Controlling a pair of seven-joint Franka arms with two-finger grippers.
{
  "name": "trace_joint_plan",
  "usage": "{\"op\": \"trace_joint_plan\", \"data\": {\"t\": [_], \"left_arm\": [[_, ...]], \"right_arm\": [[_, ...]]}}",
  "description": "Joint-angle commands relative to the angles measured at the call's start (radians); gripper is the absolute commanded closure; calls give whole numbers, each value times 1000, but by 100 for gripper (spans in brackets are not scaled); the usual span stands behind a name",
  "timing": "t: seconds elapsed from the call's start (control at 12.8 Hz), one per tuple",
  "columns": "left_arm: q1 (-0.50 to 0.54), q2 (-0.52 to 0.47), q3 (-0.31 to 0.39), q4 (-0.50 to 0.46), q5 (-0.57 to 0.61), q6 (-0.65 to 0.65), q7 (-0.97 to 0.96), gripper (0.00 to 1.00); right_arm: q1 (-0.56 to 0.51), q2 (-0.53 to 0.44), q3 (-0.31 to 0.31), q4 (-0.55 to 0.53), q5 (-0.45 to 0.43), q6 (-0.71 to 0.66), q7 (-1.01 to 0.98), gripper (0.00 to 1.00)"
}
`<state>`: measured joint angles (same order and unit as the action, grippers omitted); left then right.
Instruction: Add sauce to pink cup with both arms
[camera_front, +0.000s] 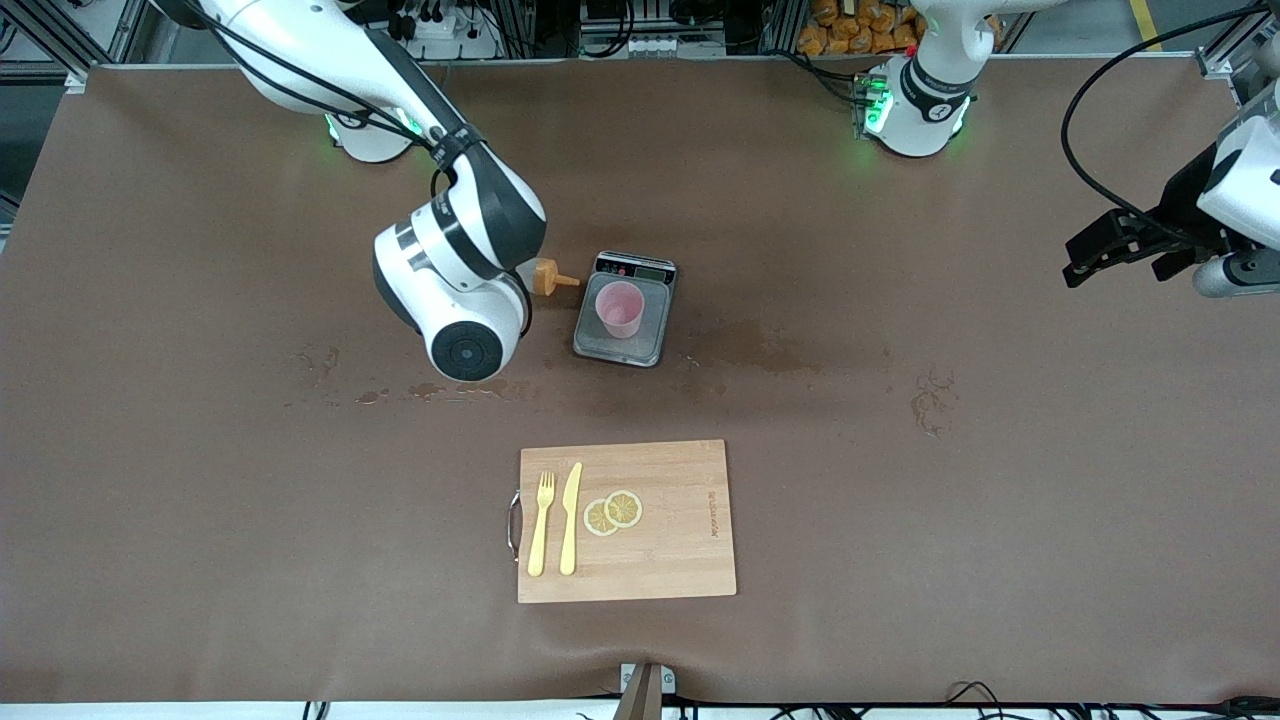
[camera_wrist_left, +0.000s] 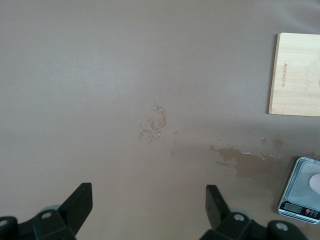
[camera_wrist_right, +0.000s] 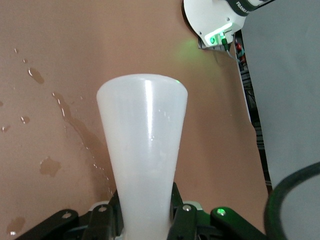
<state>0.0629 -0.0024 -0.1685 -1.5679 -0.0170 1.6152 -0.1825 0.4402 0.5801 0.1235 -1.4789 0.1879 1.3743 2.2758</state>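
The right gripper (camera_wrist_right: 145, 220) pinches the sauce (camera_front: 548, 277) beside the pink cup (camera_front: 619, 309) (apparently still empty), nothing poured yet, while the left gripper (camera_wrist_left: 150, 205) waits spread.

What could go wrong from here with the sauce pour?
1. The right gripper holds the sauce bottle with its orange nozzle beside the scale, not yet over the pink cup; squeezing now would likely hit the scale or table.
2. The cup stands free on the scale; a nudge from the nozzle could tip it.
3. The left gripper waits open over the left arm's end of the table, too distant to steady the cup.
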Motion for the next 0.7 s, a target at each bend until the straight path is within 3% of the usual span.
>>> {"op": "trace_joint_plan", "data": {"t": [0.0, 0.63], "left_arm": [[2, -19, 4, -1, -20, 2, 20, 0], [0, -24, 4, 0, -18, -20, 18, 0]], "right_arm": [[41, 18, -7, 11, -60, -14, 76, 68], [49, 72, -12, 109, -117, -139, 110, 72]]}}
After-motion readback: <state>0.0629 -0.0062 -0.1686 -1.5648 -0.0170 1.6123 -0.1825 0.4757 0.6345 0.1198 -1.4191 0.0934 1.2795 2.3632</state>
